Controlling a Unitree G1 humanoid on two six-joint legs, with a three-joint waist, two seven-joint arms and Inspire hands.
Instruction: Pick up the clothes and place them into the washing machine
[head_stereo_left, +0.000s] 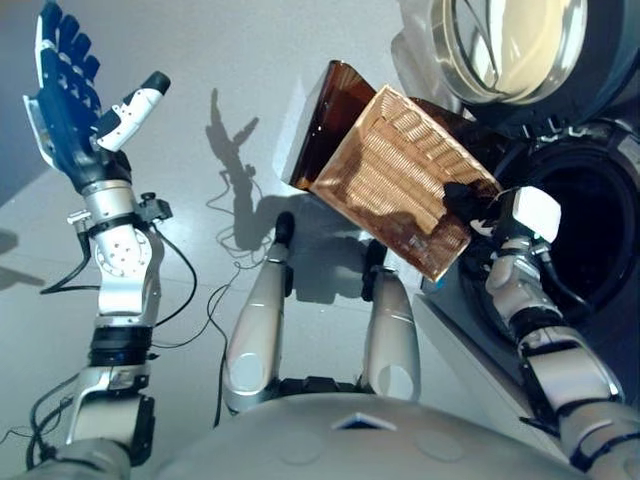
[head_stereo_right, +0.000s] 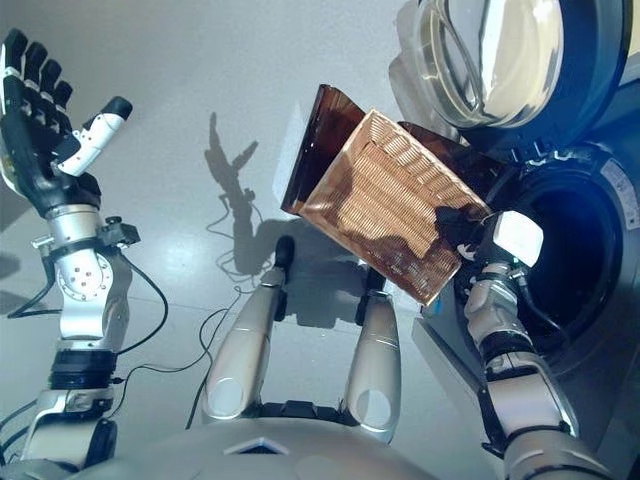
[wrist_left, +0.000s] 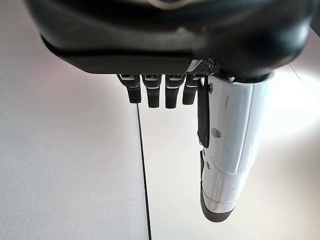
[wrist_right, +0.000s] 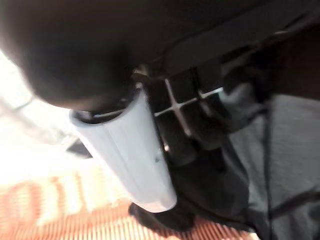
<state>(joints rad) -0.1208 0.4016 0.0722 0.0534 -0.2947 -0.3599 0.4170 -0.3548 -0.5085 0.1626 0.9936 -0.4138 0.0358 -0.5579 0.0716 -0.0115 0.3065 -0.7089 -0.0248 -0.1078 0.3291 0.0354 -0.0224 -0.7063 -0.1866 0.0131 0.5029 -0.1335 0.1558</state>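
Note:
My right hand (head_stereo_left: 468, 206) is shut on dark cloth over a woven tan laundry basket (head_stereo_left: 400, 180). The basket rests on a brown see-through stand, its ribbed inside showing and its mouth turned up toward me. In the right wrist view the white-covered thumb (wrist_right: 135, 155) and curled fingers (wrist_right: 185, 135) clamp dark cloth above the orange basket. Grey, cloth-like folds (wrist_right: 290, 165) show past them. Dark cloth is visible by my right hand in the eye views. My left hand (head_stereo_left: 62, 100) is raised at the far left, open and holding nothing.
The washer's round door (head_stereo_left: 510, 45) stands swung open above the drum. The machine's front panel (head_stereo_left: 470, 330) runs along my right side. Grey floor (head_stereo_left: 200, 60) spreads to the left and ahead.

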